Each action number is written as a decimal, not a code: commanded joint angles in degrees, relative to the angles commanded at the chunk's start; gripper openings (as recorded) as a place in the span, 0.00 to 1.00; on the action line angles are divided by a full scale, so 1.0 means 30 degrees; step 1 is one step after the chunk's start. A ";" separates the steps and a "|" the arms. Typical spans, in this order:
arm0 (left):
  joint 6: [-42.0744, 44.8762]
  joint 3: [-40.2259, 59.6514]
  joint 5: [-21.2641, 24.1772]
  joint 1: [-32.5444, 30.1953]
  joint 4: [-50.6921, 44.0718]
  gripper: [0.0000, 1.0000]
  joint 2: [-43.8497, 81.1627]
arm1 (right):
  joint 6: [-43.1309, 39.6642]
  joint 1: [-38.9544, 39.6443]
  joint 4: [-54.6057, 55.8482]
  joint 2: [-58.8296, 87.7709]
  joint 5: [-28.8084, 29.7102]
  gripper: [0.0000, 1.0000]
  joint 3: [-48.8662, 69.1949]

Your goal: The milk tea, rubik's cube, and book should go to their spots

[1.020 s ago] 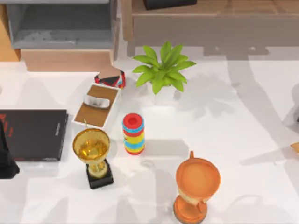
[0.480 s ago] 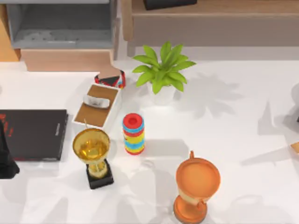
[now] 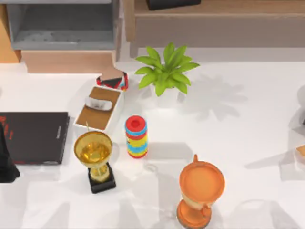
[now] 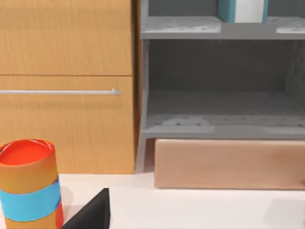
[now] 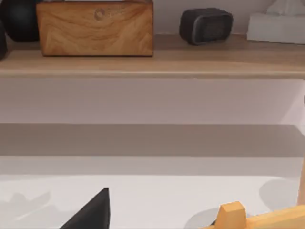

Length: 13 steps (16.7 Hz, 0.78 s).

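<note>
The rubik's cube (image 3: 113,81) sits on the table at the foot of the grey shelf unit (image 3: 62,28), partly under the wooden ledge. The book (image 4: 240,9), light blue with white page edges, stands upright on the upper grey shelf. The milk tea is out of view. My left gripper (image 3: 5,164) is at the table's far left edge, beside a flat black book (image 3: 33,137), and nothing is seen in it. My right gripper (image 5: 90,212) faces the long wooden shelf (image 5: 152,64) at the back, over bare table.
Mid-table stand a potted plant (image 3: 166,71), a white tray (image 3: 100,109), a striped ring stack (image 3: 136,136), a gold trophy (image 3: 94,155) and an orange trophy (image 3: 201,191). A red-topped orange-and-blue cylinder (image 4: 28,186) stands by the wooden cabinet. A wooden piece (image 3: 300,150) lies at the right edge.
The long arm shadow across the right side of the table has drawn away to the right. No object has moved.
</note>
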 joint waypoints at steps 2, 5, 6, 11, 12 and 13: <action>0.0000 0.0000 0.0000 0.0000 0.0000 1.00 0.0000 | -0.0007 -0.0131 -0.0014 -0.0407 -0.0145 1.00 -0.0410; 0.0000 0.0000 0.0000 0.0000 0.0000 1.00 0.0000 | -0.0007 -0.0131 -0.0014 -0.0407 -0.0145 1.00 -0.0410; 0.0000 0.0000 0.0000 0.0000 0.0000 1.00 0.0000 | -0.0007 -0.0131 -0.0014 -0.0407 -0.0145 1.00 -0.0410; -0.0026 0.1866 -0.0242 -0.0304 0.0969 1.00 0.2037 | -0.0007 -0.0131 -0.0014 -0.0407 -0.0145 1.00 -0.0410; -0.0038 0.2724 -0.0354 -0.0444 0.1417 1.00 0.3050 | -0.0007 -0.0131 -0.0014 -0.0407 -0.0145 1.00 -0.0410; -0.0051 0.3702 -0.0482 -0.0604 0.1929 1.00 0.4264 | -0.0007 -0.0131 -0.0014 -0.0407 -0.0145 1.00 -0.0410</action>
